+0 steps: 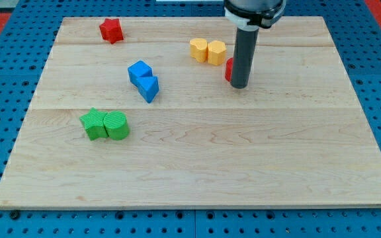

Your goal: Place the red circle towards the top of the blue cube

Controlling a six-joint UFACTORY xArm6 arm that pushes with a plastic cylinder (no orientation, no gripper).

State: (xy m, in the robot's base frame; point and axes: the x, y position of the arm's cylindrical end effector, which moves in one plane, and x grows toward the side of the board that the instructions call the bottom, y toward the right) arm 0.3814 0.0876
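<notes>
The red circle point(229, 69) is mostly hidden behind my rod, only its left edge showing, right of the board's upper middle. My tip point(239, 86) rests on the board just in front of it, touching or nearly touching it. The blue cube point(139, 70) sits left of centre, with a blue triangular block point(148, 88) touching its lower right side. The tip is far to the right of the blue cube.
Two yellow blocks point(208, 50) sit side by side just left of my rod, above the red circle. A red star block point(111, 30) is at the top left. A green star-like block point(94, 123) and a green round block point(116, 125) sit together at the left.
</notes>
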